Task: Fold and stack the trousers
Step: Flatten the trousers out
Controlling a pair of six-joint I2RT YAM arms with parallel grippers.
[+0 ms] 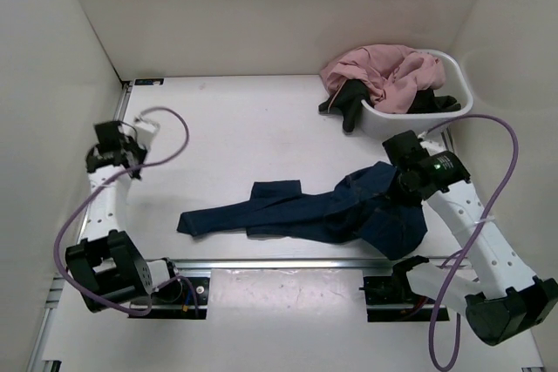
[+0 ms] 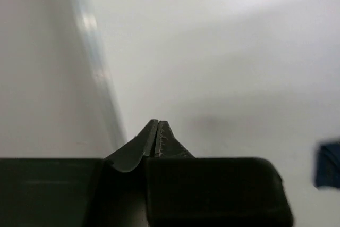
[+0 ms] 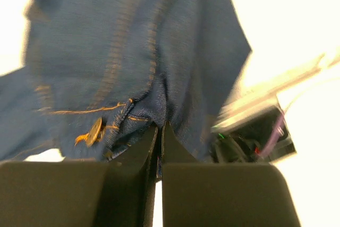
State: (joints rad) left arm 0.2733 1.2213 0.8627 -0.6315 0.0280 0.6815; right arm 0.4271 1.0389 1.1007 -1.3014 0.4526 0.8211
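The right end effector (image 3: 159, 130) is seen clenched on the trousers (image 1: 296, 215) at a thin fold beside the button (image 3: 95, 130). On lifting, slippage could be caused by the legs' weight. The left end effector (image 2: 158, 127) is held clenched, empty. Overhead are the legs shown, strewn leftward across the counter (image 1: 244, 128).

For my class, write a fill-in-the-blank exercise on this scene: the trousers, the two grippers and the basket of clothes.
1. The trousers are dark blue with ____ stitching.
2. The right gripper is shut on the trousers, while the left gripper is shut on ____.
3. The basket holds a black garment and a ____ one.
4. The basket stands at the far ____ corner of the table.
Missing words: orange; nothing; pink; right.
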